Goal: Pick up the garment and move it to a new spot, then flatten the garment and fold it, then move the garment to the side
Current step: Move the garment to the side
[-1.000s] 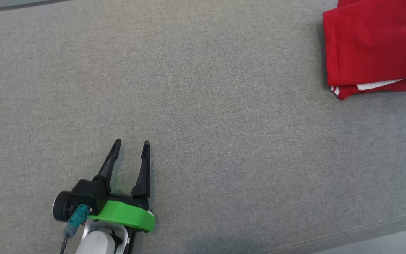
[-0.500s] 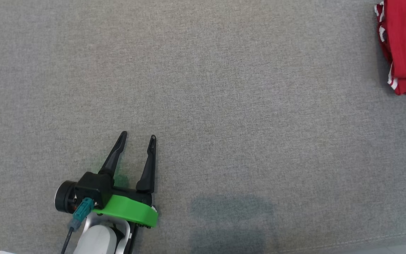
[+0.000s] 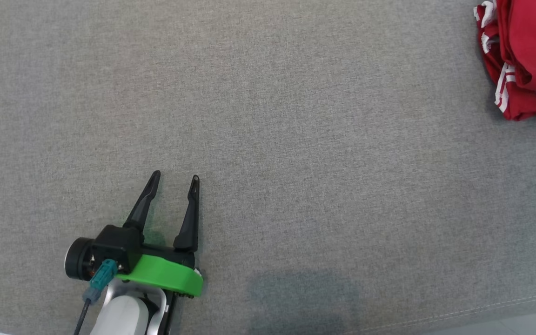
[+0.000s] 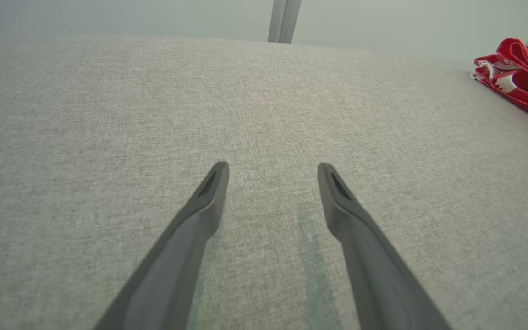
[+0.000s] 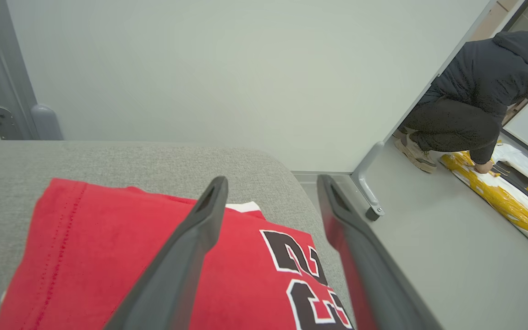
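The left gripper [image 3: 176, 177] hangs low over the grey cushion [image 3: 296, 139]. Its two dark fingers are spread apart with nothing between them, and in the gap there is bare fabric. A faint greenish shadow lies on the fabric under the fingers. Far off to the right of this gripper, near the edge of the cushion, is the red garment [image 3: 524, 60]. It is folded into a pile, with white trim showing at its layered edges, and it is well apart from the left gripper.

The right gripper [image 5: 272, 180] is released too: its fingers stand wide and they grasp nothing. Directly below and between them lies the garment, with its smooth red face turned up. Black numerals outlined in white show just beside the finger at the right of the wrist view. A small white piece of the garment shows just past the tip of the other finger. Whether the fingers touch the cloth I cannot tell.

Beyond the fingertips the cushion ends in a rounded corner, and behind it stands a pale wall [image 5: 200, 68]. Further to the right of the gripper are a grey floor [image 5: 429, 266] and the foot of a grey frame [image 5: 368, 192]. Farthest away, a person [image 5: 470, 101] in a dark hooded top crouches over a yellow sheet [image 5: 497, 197] on the floor.
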### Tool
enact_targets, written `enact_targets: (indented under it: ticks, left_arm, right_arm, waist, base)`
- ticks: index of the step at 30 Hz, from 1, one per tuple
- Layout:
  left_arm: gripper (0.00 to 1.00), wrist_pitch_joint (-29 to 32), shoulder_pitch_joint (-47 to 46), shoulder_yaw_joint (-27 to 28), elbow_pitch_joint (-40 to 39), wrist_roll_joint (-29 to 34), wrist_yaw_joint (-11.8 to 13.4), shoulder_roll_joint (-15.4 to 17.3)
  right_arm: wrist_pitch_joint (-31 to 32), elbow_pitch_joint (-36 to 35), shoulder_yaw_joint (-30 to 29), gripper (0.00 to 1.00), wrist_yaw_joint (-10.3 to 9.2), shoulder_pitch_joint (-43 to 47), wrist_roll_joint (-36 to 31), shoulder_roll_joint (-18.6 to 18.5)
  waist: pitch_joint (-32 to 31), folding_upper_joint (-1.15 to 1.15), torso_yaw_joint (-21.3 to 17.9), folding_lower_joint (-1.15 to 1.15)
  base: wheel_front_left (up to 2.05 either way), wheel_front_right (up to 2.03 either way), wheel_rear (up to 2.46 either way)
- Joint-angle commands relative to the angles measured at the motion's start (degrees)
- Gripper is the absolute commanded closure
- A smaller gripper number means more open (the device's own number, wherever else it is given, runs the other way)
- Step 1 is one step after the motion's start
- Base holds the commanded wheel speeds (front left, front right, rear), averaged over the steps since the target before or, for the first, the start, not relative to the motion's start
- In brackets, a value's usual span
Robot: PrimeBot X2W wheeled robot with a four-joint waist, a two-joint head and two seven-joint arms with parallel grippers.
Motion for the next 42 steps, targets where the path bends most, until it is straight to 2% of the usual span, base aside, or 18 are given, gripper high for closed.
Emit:
enact_targets:
  ticks: [1,9,18,24,32,36,42]
  left_arm:
    - [0.00,-0.44,-0.87,0.60,-0.24,-0.48,0.39,0.51]
    - [0.00,-2.00,-1.30,6.33,-0.52,-4.38,1.90,-0.10]
    - [0.00,-2.75,2.36,12.87,0.01,-5.61,2.67,-1.69]
    - [0.00,-2.73,7.11,14.04,1.61,-5.23,1.08,-2.70]
    - [0.00,-2.74,12.02,14.65,3.99,-3.97,2.44,-3.93]
    - [0.00,-2.74,12.80,14.00,4.18,-2.85,2.40,-4.30]
    - [0.00,-2.75,13.12,13.01,3.81,-1.30,2.76,-4.67]
  right_arm:
    - [-0.88,-0.25,1.55,0.00,-0.11,-0.75,0.65,0.75]
    - [-2.58,-3.91,13.41,0.00,-0.11,0.47,8.25,5.70]
    - [-2.66,-13.52,23.97,0.00,-0.11,13.02,16.27,11.15]
    - [-2.65,-20.75,24.47,0.00,-0.10,23.53,17.80,14.03]
    - [-2.65,-28.92,24.48,0.00,-0.10,38.09,16.76,18.62]
    - [-2.65,-34.32,23.79,0.00,-0.10,44.50,14.43,19.46]
    - [-2.52,-40.81,26.79,0.00,-0.10,49.92,19.46,19.59]
  waist:
    - [-1.18,0.00,-0.73,0.00]
    - [-7.25,0.00,-1.46,0.00]
    - [-16.38,0.00,-0.23,0.00]
    - [-21.28,0.00,0.62,0.00]
    - [-25.62,0.00,1.86,0.00]
    - [-26.39,0.00,2.43,0.00]
    - [-26.61,0.00,2.52,0.00]
  base:
    - [0.00,0.00,0.00]
    - [0.00,0.00,0.00]
    - [0.00,0.00,0.00]
    - [0.00,0.00,0.00]
    - [0.00,0.00,0.00]
    - [0.00,0.00,0.00]
    - [0.00,0.00,0.00]
